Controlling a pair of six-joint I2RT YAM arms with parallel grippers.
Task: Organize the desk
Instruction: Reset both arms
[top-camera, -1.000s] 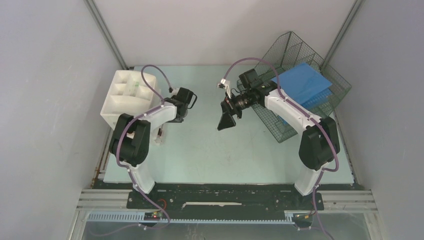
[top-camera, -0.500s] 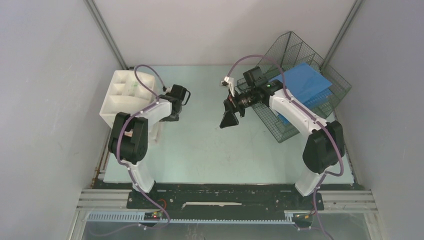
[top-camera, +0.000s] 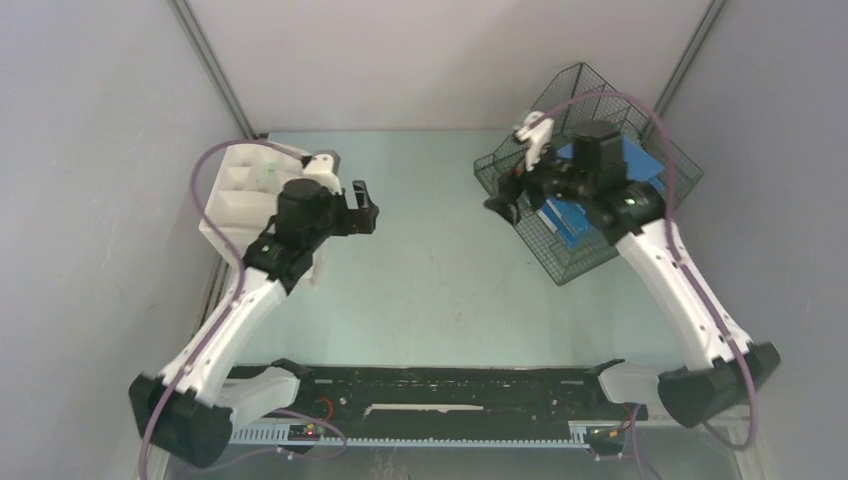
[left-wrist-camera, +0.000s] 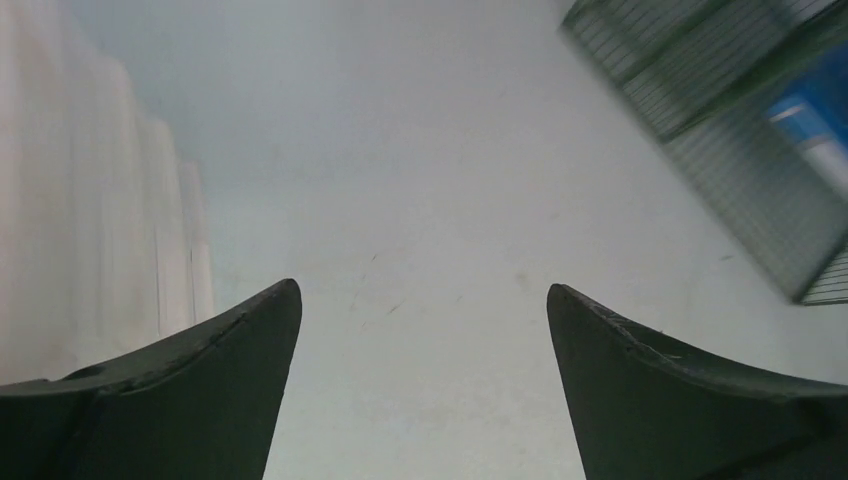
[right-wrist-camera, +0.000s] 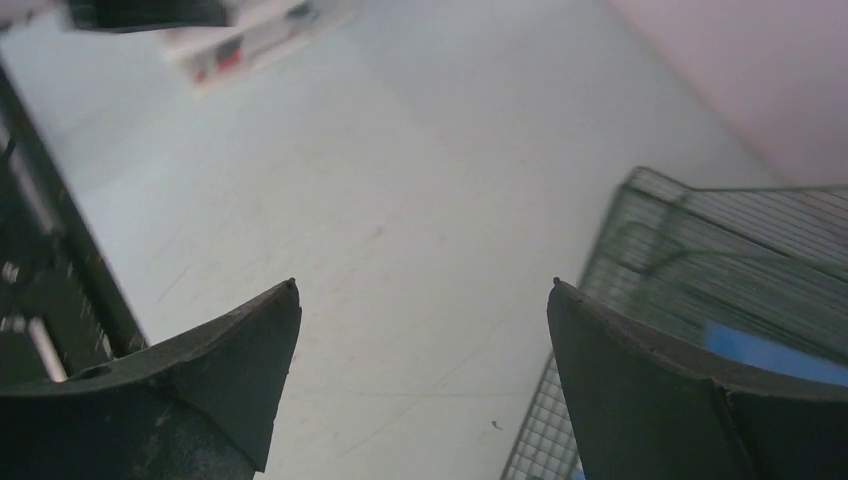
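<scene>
Left gripper: jaws spread wide, nothing between them, only bare tabletop below. It hangs just beside the white organiser, on its inner side.

Right gripper: jaws also spread wide and empty. It sits at the inner corner of the wire tray, above the rim or just beside it.

Desk: pale green top filling the middle of the cell, with the organiser at its far left, the tray at its far right and a black rail along the near edge. The open stretch between the two grippers carries nothing loose that I can see.

Risks, as I judge them:
- A right finger dropping at the tray's edge could poke into the mesh and catch, and a pull would then drag or tip the tray.
- A sideways swing of the left arm could shove the organiser toward the wall.
- The left arm's cable loops over the organiser, and a long reach could hook it on a divider.

Counts:
- Arms: two.
- Grippers: two, both empty.
- Organiser: one.
- Wire tray: one.
- Blue sheets in the tray: possibly two stacked, though the arm covers the overlap, so I cannot be sure.
- Loose items on the desk: none visible.
</scene>
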